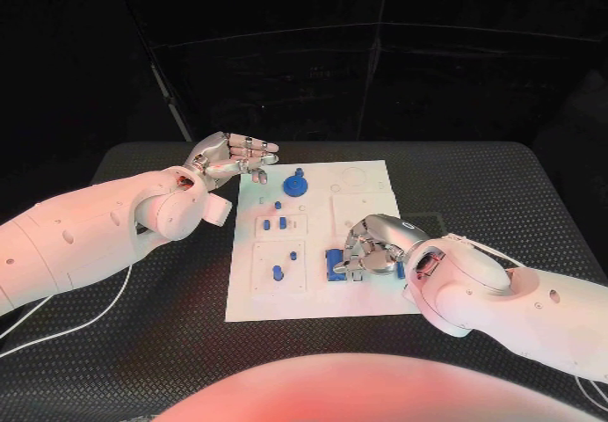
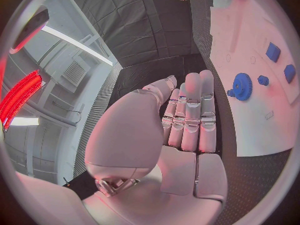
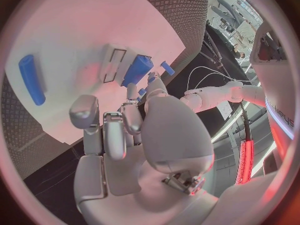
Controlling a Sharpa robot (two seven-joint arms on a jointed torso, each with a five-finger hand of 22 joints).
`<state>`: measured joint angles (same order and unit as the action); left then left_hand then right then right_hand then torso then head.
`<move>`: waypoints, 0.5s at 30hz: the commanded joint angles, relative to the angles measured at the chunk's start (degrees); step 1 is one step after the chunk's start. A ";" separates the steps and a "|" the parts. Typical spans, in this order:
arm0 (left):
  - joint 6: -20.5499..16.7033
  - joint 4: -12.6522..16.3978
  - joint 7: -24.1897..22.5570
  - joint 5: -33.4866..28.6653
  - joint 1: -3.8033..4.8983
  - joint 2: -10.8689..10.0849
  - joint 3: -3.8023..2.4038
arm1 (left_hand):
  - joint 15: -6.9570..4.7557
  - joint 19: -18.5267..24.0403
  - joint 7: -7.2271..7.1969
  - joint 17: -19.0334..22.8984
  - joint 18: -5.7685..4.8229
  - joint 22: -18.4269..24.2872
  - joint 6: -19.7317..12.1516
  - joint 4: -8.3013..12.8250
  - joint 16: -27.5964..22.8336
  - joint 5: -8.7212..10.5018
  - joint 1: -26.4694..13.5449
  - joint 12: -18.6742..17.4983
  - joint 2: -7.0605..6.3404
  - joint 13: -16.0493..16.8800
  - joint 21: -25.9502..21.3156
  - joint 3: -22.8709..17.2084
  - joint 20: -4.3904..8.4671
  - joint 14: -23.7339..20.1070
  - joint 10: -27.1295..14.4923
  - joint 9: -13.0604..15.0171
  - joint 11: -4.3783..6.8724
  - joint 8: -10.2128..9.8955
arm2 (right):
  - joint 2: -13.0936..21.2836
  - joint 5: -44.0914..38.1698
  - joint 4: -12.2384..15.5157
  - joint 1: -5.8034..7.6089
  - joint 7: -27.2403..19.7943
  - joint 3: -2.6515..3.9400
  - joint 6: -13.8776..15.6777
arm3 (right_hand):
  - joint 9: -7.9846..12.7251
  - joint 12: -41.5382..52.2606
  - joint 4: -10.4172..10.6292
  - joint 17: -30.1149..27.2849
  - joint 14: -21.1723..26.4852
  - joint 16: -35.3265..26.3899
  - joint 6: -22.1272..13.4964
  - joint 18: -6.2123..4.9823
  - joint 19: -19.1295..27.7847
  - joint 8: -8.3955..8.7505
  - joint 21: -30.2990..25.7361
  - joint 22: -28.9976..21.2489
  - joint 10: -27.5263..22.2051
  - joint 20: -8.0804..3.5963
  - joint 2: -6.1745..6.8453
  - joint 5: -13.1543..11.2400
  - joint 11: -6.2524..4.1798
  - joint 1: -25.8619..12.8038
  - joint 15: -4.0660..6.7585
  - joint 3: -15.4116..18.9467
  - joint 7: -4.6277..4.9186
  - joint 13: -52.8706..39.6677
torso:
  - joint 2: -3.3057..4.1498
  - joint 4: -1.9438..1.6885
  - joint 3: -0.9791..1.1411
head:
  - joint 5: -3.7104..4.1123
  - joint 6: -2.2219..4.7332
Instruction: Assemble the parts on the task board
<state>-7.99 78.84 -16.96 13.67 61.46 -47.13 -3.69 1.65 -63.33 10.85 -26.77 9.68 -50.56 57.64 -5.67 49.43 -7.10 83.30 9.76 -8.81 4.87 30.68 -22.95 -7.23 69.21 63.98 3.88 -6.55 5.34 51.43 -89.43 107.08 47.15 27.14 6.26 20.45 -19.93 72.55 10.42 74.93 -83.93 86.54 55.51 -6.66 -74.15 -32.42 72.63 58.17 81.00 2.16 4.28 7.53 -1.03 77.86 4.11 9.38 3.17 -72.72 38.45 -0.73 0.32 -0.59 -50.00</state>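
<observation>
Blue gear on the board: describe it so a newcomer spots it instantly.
Start at the white task board in the middle of the black table. Go to its far end, near the raised left hand. The blue gear is the only round, toothed part; the other blue pieces are small blocks and pegs.

I see a white task board (image 1: 361,299) on my black, fine-dotted table mat (image 1: 152,352), carrying blue parts: a blue gear (image 1: 295,185) and small blue blocks (image 1: 274,223). Both hands are silver, the left hand (image 1: 231,156) and the right hand (image 1: 370,246).
</observation>
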 commanded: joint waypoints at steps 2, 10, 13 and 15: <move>0.52 0.08 -0.29 -0.23 0.08 -0.03 -0.06 | -0.09 0.24 0.02 0.06 0.76 0.07 -0.50 0.22 -0.19 0.17 -0.08 0.31 0.54 0.05 -0.18 -0.03 -0.06 -0.30 -0.42 -0.03 -0.07 0.04 | 0.80 2.34 0.97 0.04 -5.69 0.01 2.32 | -0.14 1.39 -0.02 8.76 -4.88 0.50 0.60 0.60 -0.59 -0.55 0.44 0.54 1.03 -0.20 -0.87 -0.36 -0.12 0.33 0.50 0.34 -0.17 -1.27 | -0.04 0.07 0.08 | -0.14 0.00; 0.58 -0.03 -0.30 -0.23 0.07 0.10 -0.06 | -0.09 0.24 0.02 0.06 0.76 0.07 -0.50 0.22 -0.19 0.17 -0.08 0.31 0.54 0.05 -0.18 -0.03 -0.06 -0.30 -0.42 -0.03 -0.07 0.04 | 1.63 3.14 0.92 0.04 -6.49 0.01 -2.53 | -0.19 1.35 -0.51 8.62 -4.84 0.44 0.63 0.56 -0.47 -0.64 0.33 0.33 0.94 -0.31 -1.13 -0.69 -0.23 1.22 0.60 0.50 -0.27 -1.26 | -0.05 -0.02 -0.03 | -0.02 0.00; 0.60 -0.05 -0.29 -0.23 0.07 0.16 -0.06 | -0.09 0.24 0.02 0.06 0.76 0.07 -0.50 0.22 -0.19 0.17 -0.08 0.31 0.54 0.05 -0.18 -0.03 -0.06 -0.30 -0.42 -0.03 -0.07 0.04 | 1.46 2.72 0.62 0.04 -6.13 0.01 -3.74 | -0.22 1.35 -0.95 8.58 -4.82 0.41 0.70 0.55 -0.40 -0.72 0.28 0.26 0.89 -0.37 -1.41 -0.77 -0.29 2.00 0.66 0.48 -0.34 -1.31 | 0.00 -0.04 0.01 | -0.06 0.00; 0.60 -0.07 -0.28 -0.23 0.07 0.19 -0.06 | -0.09 0.24 0.02 0.06 0.76 0.07 -0.50 0.22 -0.19 0.17 -0.08 0.31 0.54 0.05 -0.18 -0.03 -0.06 -0.30 -0.42 -0.03 -0.07 0.04 | 1.27 2.35 0.38 0.04 -5.85 0.01 -4.12 | -0.25 1.39 -1.37 8.54 -4.81 0.39 0.75 0.54 -0.37 -0.78 0.25 0.23 0.88 -0.41 -1.47 -0.75 -0.33 2.64 0.70 0.49 -0.38 -1.38 | 0.02 -0.08 0.00 | -0.07 0.00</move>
<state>-7.97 78.74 -16.96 13.67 61.45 -47.01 -3.69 1.65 -63.33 10.85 -26.77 9.68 -50.56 57.64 -5.67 49.43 -7.10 83.30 9.76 -8.81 4.87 30.68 -22.95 -7.23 69.21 63.98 3.88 -6.55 5.34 52.82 -87.05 107.47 47.14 22.13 6.26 18.85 -20.12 74.33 9.29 74.92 -83.94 86.86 55.92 -6.66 -74.35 -33.06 72.73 58.48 81.70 1.96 2.86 7.13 -1.33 79.94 4.53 9.88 2.76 -74.18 38.38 -0.70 0.32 -0.63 -50.00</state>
